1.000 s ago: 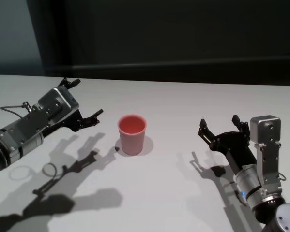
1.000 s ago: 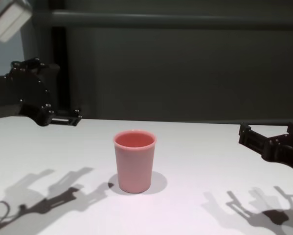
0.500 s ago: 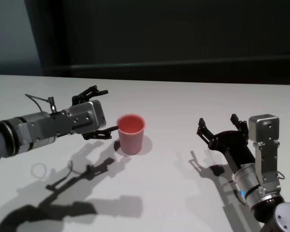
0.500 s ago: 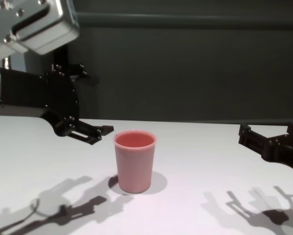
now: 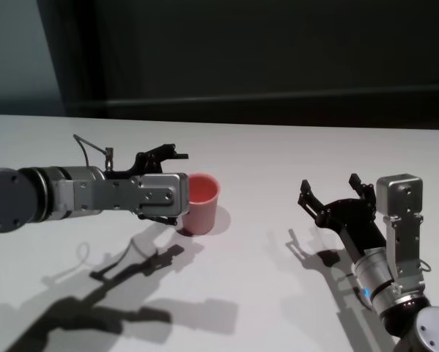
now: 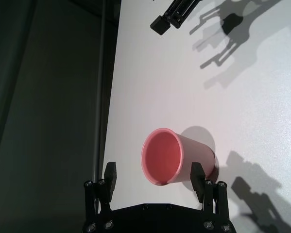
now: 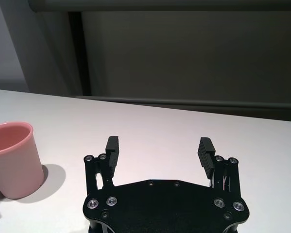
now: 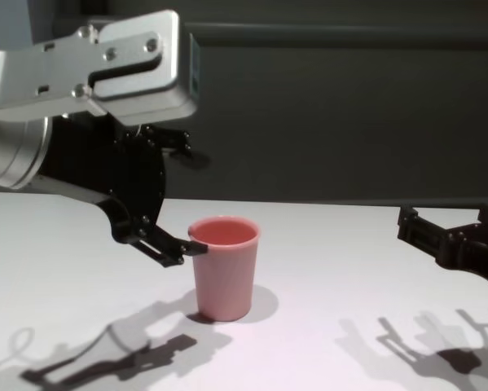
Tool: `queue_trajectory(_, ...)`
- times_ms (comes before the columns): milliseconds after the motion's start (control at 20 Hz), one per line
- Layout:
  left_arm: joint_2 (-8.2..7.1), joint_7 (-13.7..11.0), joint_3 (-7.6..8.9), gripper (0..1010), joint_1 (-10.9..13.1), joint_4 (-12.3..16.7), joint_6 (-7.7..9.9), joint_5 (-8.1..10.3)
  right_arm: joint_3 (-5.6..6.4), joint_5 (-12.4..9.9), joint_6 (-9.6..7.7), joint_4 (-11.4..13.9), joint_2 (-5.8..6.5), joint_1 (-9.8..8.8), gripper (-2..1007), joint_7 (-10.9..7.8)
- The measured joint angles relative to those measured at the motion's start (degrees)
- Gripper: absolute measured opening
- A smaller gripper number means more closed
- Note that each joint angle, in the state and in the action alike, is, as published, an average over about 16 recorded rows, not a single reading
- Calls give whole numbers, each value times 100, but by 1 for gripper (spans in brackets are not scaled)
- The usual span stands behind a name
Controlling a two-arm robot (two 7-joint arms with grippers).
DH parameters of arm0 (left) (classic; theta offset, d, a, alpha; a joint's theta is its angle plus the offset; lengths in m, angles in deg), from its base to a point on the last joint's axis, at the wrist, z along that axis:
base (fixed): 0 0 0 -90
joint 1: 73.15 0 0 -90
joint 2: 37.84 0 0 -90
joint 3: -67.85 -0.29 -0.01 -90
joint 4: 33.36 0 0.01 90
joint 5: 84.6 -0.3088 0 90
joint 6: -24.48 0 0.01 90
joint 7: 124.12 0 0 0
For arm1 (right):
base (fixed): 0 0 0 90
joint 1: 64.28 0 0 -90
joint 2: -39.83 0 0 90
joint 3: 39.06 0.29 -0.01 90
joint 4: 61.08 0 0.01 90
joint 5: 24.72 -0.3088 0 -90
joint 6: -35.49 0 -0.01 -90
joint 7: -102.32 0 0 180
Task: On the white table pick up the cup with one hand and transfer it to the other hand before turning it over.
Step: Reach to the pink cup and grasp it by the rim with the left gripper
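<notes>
So at this point I had the left gripper (image 5: 176, 185) spread wide and holding nothing, reaching in sideways from the left, with the cup (image 5: 201, 204) right at its fingertips. The wrist view showed the cup's rim (image 6: 162, 156) sitting between the two fingertips (image 6: 197, 175), not clamped as far as I could tell. The cup stood upright on the white table (image 5: 278, 293), long axis vertical, mouth up, so a side grab around the wall looked like the natural call to me. The right gripper (image 5: 335, 196) was also wide open and empty, parked well off to the right, clearly the farther one. Lots of bare tabletop all round, edges nowhere near, so plenty of room for the handover between the arms.
</notes>
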Motion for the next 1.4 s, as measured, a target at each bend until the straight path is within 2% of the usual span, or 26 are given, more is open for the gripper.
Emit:
queue_trajectory(350, 40, -597, -616, 1001, -637, -237, -37, -442, 0, 0, 0, 0, 0, 0, 1002, 0)
queue_trajectory(750, 215, -1179, -1223, 1000, -1319, -637, -187, -840, 0, 0, 0, 0, 0, 0, 1002, 0)
queue_trajectory(1000, 353, -1435, -1508, 1001, -1649, -881, -295, -987, 0, 0, 0, 0, 0, 0, 1002, 0)
queue_trajectory(1400, 564, -1696, -1844, 1001, -2019, -1212, -459, -1092, 0, 0, 0, 0, 0, 0, 1002, 0)
